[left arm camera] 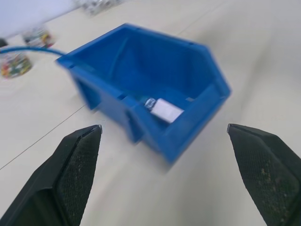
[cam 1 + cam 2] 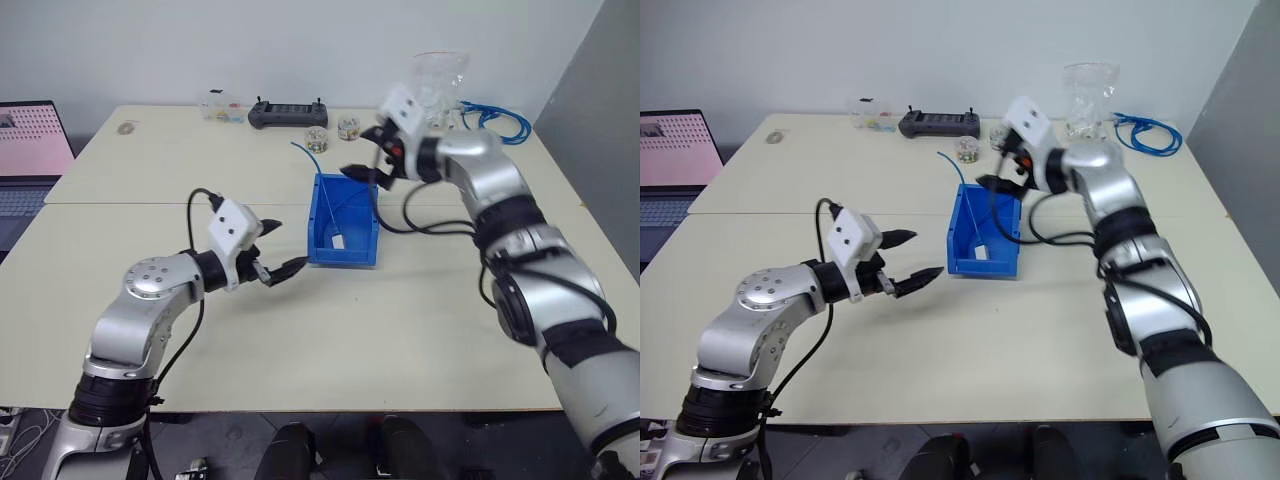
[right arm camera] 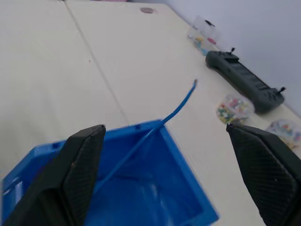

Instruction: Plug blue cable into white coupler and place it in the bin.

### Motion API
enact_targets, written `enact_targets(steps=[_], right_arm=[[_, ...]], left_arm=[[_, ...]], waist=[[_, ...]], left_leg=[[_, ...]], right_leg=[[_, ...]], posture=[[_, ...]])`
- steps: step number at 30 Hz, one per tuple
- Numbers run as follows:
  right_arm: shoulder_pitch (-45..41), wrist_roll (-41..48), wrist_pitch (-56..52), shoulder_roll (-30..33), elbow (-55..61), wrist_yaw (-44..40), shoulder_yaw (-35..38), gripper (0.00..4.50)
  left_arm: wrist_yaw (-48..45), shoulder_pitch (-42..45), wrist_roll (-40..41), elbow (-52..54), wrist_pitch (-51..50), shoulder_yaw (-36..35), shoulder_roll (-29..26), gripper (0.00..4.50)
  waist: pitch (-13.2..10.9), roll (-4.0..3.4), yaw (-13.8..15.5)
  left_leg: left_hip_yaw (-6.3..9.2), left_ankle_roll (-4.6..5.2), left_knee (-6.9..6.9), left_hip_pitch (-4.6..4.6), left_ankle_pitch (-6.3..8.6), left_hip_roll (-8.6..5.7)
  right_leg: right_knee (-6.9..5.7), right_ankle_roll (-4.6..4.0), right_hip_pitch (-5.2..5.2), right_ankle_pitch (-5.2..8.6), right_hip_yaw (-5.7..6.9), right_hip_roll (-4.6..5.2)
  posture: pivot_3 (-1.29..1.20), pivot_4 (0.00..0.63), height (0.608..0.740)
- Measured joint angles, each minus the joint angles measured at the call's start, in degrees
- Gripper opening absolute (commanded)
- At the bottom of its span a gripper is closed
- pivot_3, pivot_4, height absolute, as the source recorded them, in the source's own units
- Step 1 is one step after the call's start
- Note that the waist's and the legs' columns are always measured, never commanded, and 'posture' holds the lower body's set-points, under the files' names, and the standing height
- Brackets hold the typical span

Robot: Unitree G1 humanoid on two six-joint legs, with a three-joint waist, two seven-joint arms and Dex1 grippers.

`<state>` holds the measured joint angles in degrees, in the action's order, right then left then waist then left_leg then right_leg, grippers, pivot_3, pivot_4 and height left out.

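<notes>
Blue cable [image 2: 340, 205] lies in the bin [image 2: 345, 247], coupled to the white coupler [image 1: 167, 110] on its floor, beneath the spread, empty right gripper [image 2: 366, 150]. Left gripper [image 2: 272, 249], also released, hangs beside the bin's front. Placement looks complete; next, withdraw both arms clear.

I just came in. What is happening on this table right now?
A two-armed robot is finishing a cable job. The white coupler lies inside the blue bin, with the blue cable plugged into it and its free end sticking out over the far wall. The right claw hangs open above the bin and holds nothing. The left claw is open too, beside the bin's front and not touching it.
</notes>
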<state>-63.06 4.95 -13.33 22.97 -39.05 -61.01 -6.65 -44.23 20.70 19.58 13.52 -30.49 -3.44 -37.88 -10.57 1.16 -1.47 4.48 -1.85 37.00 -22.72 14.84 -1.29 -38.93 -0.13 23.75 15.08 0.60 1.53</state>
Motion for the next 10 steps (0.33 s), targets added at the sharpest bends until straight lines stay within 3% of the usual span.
enact_targets(steps=[4,10], right_arm=[[21.71,8.81,-16.5,9.7,29.84,-4.88,2.13,4.37],[32.39,15.07,-29.52,14.89,49.3,1.04,9.76,4.37]], left_arm=[[0.93,-1.78,-2.07,-2.34,2.29,-2.74,-2.97,4.5],[-0.26,-2.84,0.37,-2.51,0.52,-3.91,-3.31,4.5]], waist=[[-0.09,-0.15,0.15],[-0.1,-0.14,-0.39]], left_leg=[[-0.14,0.01,0.05,-0.2,0.01,-0.02],[-0.08,0.04,0.06,0.29,-0.01,0.14]], right_leg=[[-0.07,0.02,0.26,0.01,-0.07,0.1],[-0.06,0.03,-0.17,-0.02,0.01,-0.16]], posture=[[0.0,0.15,0.74],[0.0,0.15,0.74]])
